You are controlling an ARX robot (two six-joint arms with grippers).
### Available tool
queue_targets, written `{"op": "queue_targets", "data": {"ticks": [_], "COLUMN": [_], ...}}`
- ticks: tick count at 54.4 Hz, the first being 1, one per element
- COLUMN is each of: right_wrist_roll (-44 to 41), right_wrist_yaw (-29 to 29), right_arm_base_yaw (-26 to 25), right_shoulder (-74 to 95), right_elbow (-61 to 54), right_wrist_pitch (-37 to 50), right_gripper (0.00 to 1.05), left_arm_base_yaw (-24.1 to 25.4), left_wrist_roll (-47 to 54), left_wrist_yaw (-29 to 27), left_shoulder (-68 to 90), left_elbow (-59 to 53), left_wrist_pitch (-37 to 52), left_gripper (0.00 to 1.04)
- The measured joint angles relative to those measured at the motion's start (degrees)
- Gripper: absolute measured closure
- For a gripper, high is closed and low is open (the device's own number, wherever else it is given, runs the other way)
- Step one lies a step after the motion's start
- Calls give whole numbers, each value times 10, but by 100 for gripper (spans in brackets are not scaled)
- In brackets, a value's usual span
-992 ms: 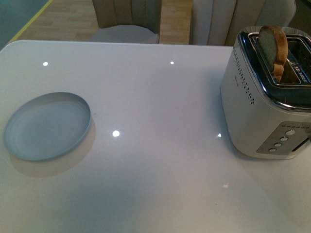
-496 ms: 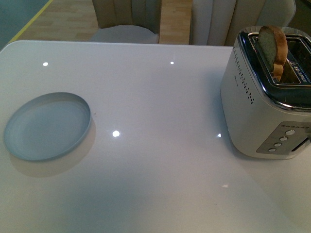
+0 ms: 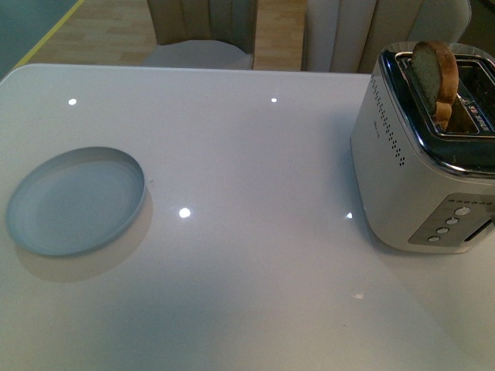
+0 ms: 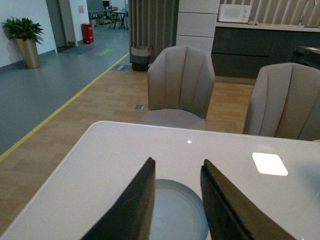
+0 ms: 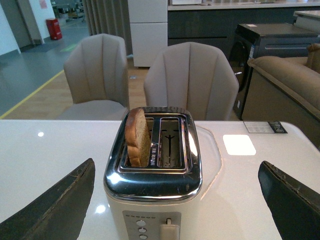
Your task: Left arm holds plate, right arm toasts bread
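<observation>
Front view: we list a plate [image 3: 75, 202] lying flat on the white table [image 3: 255, 232] at the left, and a toaster [image 3: 421, 147] at the right with bread [image 3: 435, 77] upright in its left slot. No arm shows.

Left wrist view: our left gripper [image 4: 175, 200] hangs above the plate [image 4: 177, 212], fingers [image 4: 135, 205] parted and empty.

Right wrist view: our right gripper [image 5: 175, 200] is spread wide, holding nothing, with the toaster [image 5: 155, 175] between its fingers [image 5: 60, 205]; the bread [image 5: 137, 137] stands in one slot.
</observation>
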State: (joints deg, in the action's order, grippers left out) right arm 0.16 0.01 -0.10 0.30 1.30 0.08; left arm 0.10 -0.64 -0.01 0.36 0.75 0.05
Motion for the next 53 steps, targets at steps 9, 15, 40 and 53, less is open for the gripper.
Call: {"op": "queue_targets", "data": {"ticks": [9,15,40,53], "right_wrist_roll": [0,0,0,0], "right_wrist_yaw": [0,0,0,0], "right_arm_base_yaw": [0,0,0,0], "right_shoulder": [0,0,0,0], "right_elbow": [0,0,0,0], "right_wrist_pitch": [0,0,0,0], "right_gripper": [9,9,9,9], "left_arm_base_yaw": [0,0,0,0], "left_wrist_roll": [0,0,1,1], "left_wrist_yaw": [0,0,0,0], "left_shoulder": [0,0,0,0], "left_elbow": [0,0,0,0], "left_wrist_pitch": [0,0,0,0], "left_gripper": [38,18,7,7]}}
